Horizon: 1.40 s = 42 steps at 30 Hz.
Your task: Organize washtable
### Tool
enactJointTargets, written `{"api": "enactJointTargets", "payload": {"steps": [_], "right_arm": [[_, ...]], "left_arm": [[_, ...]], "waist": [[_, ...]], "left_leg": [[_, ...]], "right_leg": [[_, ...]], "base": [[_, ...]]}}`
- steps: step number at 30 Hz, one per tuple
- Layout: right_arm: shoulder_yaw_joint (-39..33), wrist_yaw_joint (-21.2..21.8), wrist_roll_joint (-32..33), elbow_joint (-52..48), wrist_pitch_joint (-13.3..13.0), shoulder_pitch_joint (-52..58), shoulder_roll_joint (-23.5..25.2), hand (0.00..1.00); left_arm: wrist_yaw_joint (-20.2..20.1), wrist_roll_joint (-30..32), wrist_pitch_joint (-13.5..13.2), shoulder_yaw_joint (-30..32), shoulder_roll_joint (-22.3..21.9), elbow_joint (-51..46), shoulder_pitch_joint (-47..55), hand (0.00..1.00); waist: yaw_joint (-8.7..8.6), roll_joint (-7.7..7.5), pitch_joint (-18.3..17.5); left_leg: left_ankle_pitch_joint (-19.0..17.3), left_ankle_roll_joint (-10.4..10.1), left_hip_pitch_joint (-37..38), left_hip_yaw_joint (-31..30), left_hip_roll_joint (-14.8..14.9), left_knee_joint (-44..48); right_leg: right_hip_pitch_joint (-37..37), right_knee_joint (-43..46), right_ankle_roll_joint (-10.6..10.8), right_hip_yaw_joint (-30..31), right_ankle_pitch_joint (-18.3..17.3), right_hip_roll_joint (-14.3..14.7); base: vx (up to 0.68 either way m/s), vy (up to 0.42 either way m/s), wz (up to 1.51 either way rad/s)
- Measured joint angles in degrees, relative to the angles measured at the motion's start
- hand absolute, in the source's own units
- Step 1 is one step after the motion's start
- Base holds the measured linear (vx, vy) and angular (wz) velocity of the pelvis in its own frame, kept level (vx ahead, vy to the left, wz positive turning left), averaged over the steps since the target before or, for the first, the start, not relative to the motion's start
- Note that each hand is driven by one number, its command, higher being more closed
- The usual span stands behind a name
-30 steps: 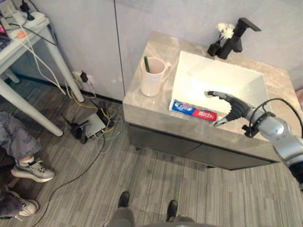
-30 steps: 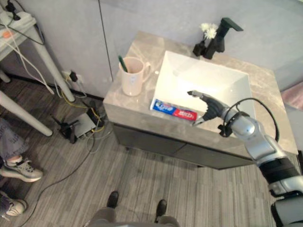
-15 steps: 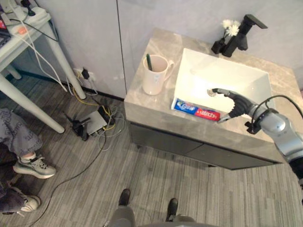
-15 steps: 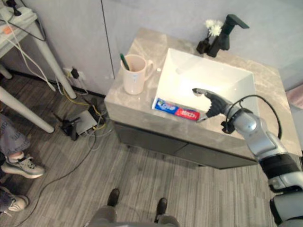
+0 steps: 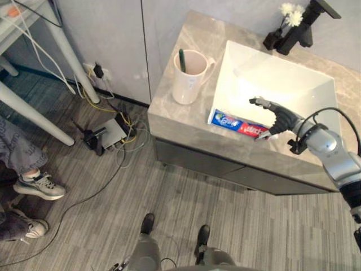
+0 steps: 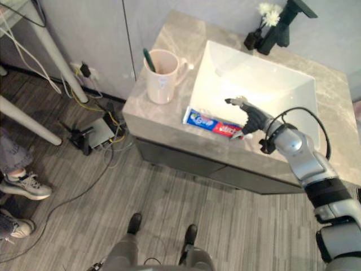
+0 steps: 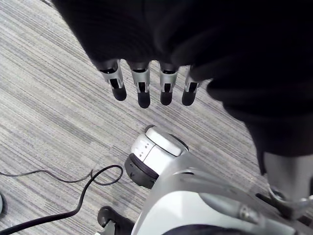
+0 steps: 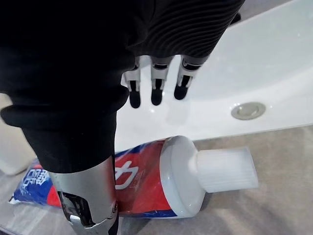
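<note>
A blue, red and white toothpaste tube [image 5: 237,125] lies along the front rim of the grey stone washtable [image 5: 192,39], its white cap [image 8: 226,170] toward my right. My right hand [image 5: 276,119] hovers just over the cap end. It is open, with straight fingers [image 8: 155,88] stretched out above the white basin [image 5: 282,84] and the thumb down beside the tube. A pink cup [image 5: 188,76] holding a green toothbrush [image 5: 182,59] stands on the counter left of the basin. My left hand [image 7: 146,83] hangs open above the floor.
A black faucet [image 5: 307,25] and a small vase of white flowers [image 5: 290,11] stand behind the basin. On the floor at left are a white table's legs [image 5: 34,113], a tangle of cables with a power box [image 5: 113,148], and a person's shoes [image 5: 36,186].
The camera has shifted, so the whole scene sits differently. My right hand has closed in on the tube's cap end, with the thumb now next to the tube.
</note>
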Motion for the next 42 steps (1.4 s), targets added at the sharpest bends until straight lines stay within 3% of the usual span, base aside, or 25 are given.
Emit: {"api": "enactJointTargets", "payload": {"steps": [5,6,16,33,36,38,39,41,42], "right_arm": [[1.2,-0.5,0.4,-0.1,0.0,-0.3,0.2,0.00],[1.2,-0.8,0.4,-0.1,0.0,-0.3,0.2,1.00],[-0.7,-1.4,0.5,-0.6,0.0,-1.4,-0.1,1.00],[1.3,-0.8,0.5,0.0,0.0,-1.4,-0.8,1.00],[-0.6,-1.2,0.5,1.2,0.0,-1.4,-0.1,1.00],[-2.9,-2.3,0.5,2.5,1.0,-1.4,0.1,1.00],[-5.0,-3.7,0.5,3.3,1.4,-1.5,0.1,1.00],[-7.5,-5.1,0.7,3.5,1.4,-1.5,0.1,1.00],[-9.3,-6.3,1.4,3.3,1.4,-1.7,0.1,1.00]], "left_arm": [[0.1,0.0,-0.1,0.0,0.2,0.0,-0.9,0.00],[0.2,-0.1,-0.2,0.0,0.3,0.0,-1.0,0.00],[0.2,-0.6,-0.4,0.0,0.6,0.0,-2.8,0.00],[0.8,-0.3,-0.4,0.6,1.1,-0.4,-3.4,0.00],[2.0,-3.7,-0.3,5.3,0.8,-2.3,-3.8,0.00],[3.5,-6.9,0.0,12.1,1.3,-4.5,-4.8,0.00],[4.6,-9.6,0.1,18.2,3.1,-7.6,-5.3,0.00],[5.6,-11.9,0.1,24.4,6.9,-9.6,-6.7,0.00],[6.6,-13.6,0.0,28.8,11.4,-10.8,-7.8,0.00]], "waist": [[0.15,-0.39,1.5],[0.15,-0.37,1.6],[0.46,-0.32,3.9],[1.44,-0.28,3.7],[1.27,-0.14,3.5],[1.13,0.40,2.6],[1.22,1.05,1.3],[1.40,1.63,-0.5],[1.36,1.90,-2.0]], "left_leg": [[0.0,0.0,-0.3,-0.1,0.0,0.1],[0.0,0.0,-0.5,-0.1,0.1,0.1],[0.1,-0.2,-1.3,-0.3,0.3,0.2],[0.1,-0.2,1.1,-1.9,0.2,0.1],[0.8,-0.5,1.1,-2.3,0.2,-0.1],[1.7,-0.5,1.6,-3.2,0.2,-1.3],[2.6,-0.5,3.0,-3.5,0.3,-3.0],[2.9,-0.5,3.9,-3.7,0.4,-3.9],[2.9,-0.5,4.1,-3.7,0.3,-3.9]], "right_leg": [[-0.2,0.0,0.0,-0.1,0.0,0.0],[-0.3,0.0,0.0,-0.1,0.0,0.1],[-1.2,0.0,0.0,0.0,0.0,0.4],[2.0,0.0,0.0,-1.4,0.0,0.3],[2.2,0.0,0.0,-1.8,0.0,0.3],[2.6,0.0,0.0,-2.7,0.0,0.4],[3.5,-0.1,0.2,-3.1,-0.2,0.4],[4.2,-0.1,0.4,-3.2,-0.3,0.3],[4.6,-0.3,0.4,-3.3,-0.4,0.3]], "base": [[0.00,0.000,0.01],[0.00,0.000,0.00],[0.00,0.000,0.00],[0.00,0.002,0.04],[-0.05,-0.007,0.08],[-0.04,-0.023,0.21],[-0.02,-0.020,0.15],[-0.01,-0.007,0.08],[0.00,0.001,0.12]]}}
